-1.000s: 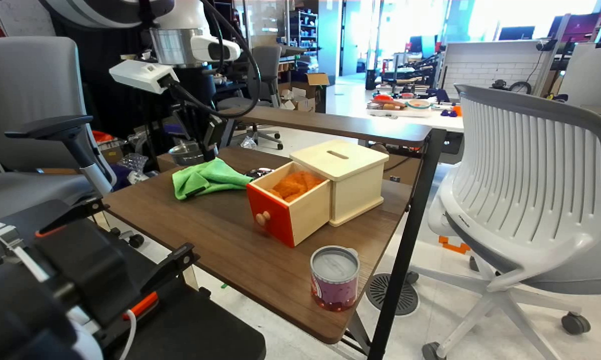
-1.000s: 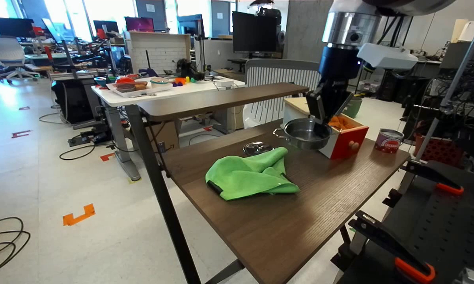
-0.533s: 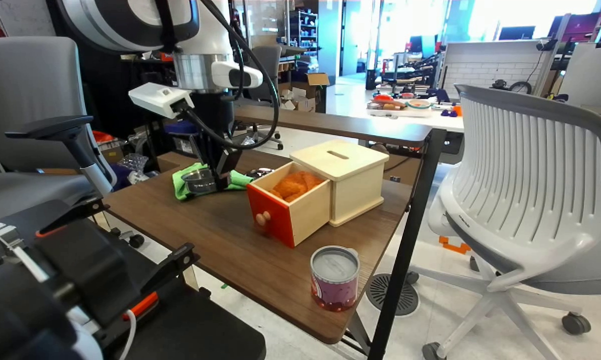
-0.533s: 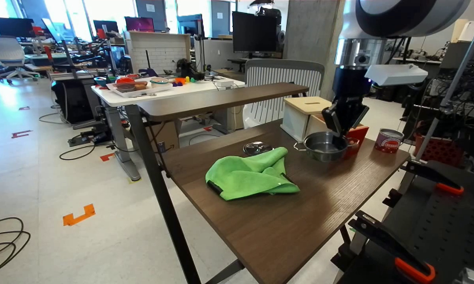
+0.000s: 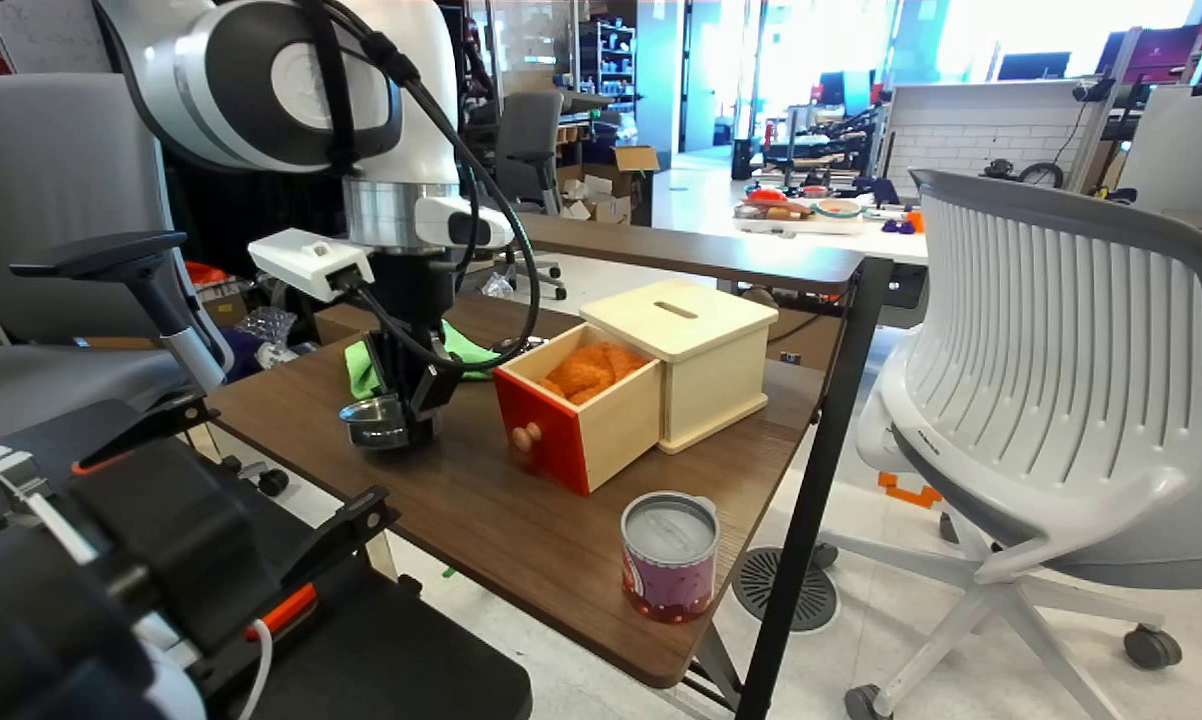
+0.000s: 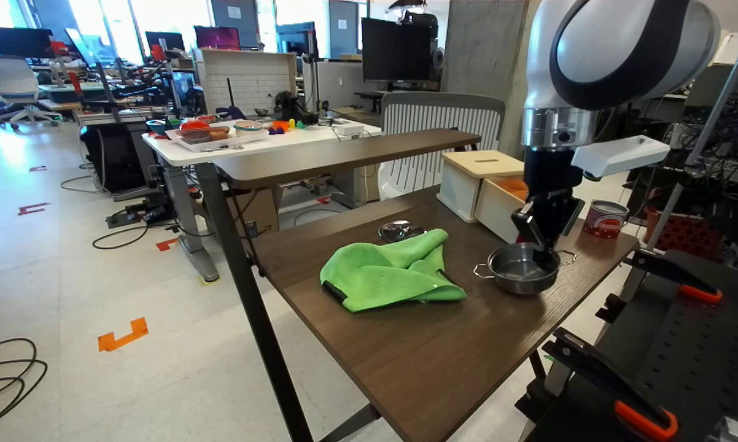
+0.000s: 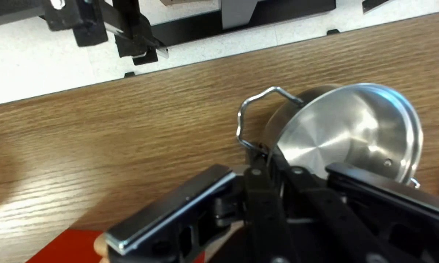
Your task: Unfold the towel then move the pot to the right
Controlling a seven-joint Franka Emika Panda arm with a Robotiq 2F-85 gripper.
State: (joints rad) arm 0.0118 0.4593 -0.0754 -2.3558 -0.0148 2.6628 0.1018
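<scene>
The pot (image 6: 519, 279) is a small steel pot with two wire handles. My gripper (image 6: 544, 255) is shut on the pot's rim beside one handle; the grip also shows in the wrist view (image 7: 268, 157). The pot (image 5: 373, 425) is low over the front part of the table, slightly tilted; I cannot tell whether its base touches the wood. The green towel (image 6: 387, 276) lies crumpled and partly folded on the table. In an exterior view, the arm partly hides the towel (image 5: 466, 350).
A wooden box (image 5: 681, 350) has its red-fronted drawer (image 5: 551, 430) pulled out, with orange cloth (image 5: 591, 370) inside. A can (image 5: 669, 555) stands near the table's end. A glass or metal lid (image 6: 401, 230) lies behind the towel. A raised shelf (image 6: 344, 156) runs along the back.
My gripper has carried the pot down from well above the table to near its surface, and toward the front edge. The grip stays shut. Towel, box and can have not moved.
</scene>
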